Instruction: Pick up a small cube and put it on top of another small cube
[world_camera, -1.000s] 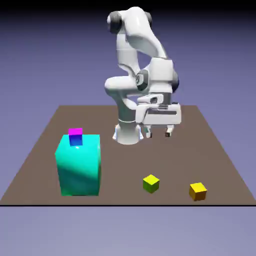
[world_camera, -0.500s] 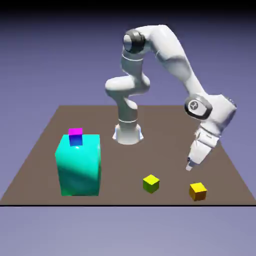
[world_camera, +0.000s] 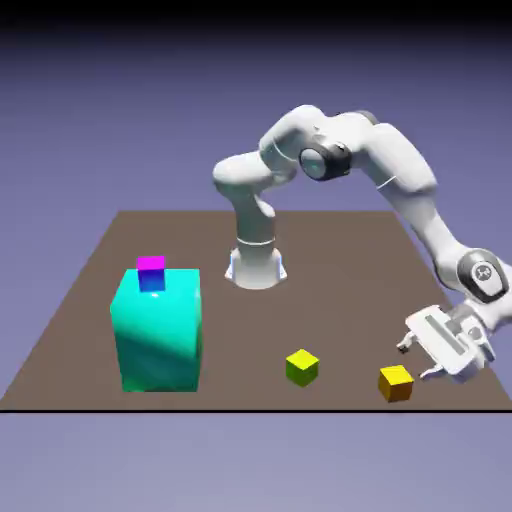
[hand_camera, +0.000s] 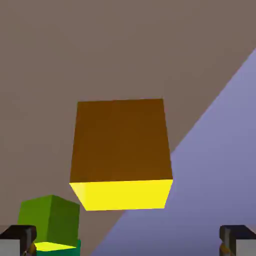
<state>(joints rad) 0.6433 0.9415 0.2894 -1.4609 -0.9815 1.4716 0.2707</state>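
Gripper (world_camera: 418, 361) fingers spread wide, holding nothing, low beside the small cube (world_camera: 396, 382) (orange sides, golden-yellow top); yellow-green cube (world_camera: 302, 367) sits further toward the exterior view's left.

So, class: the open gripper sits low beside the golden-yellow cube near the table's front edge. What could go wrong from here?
1. The gripper comes in from the side, nearly level, so a finger may nudge the small golden-yellow cube instead of straddling it.
2. That cube sits close to the table front edge; a push could send it off.
3. The yellow-green cube lies beyond it in the hand view, so an overshoot might knock it.
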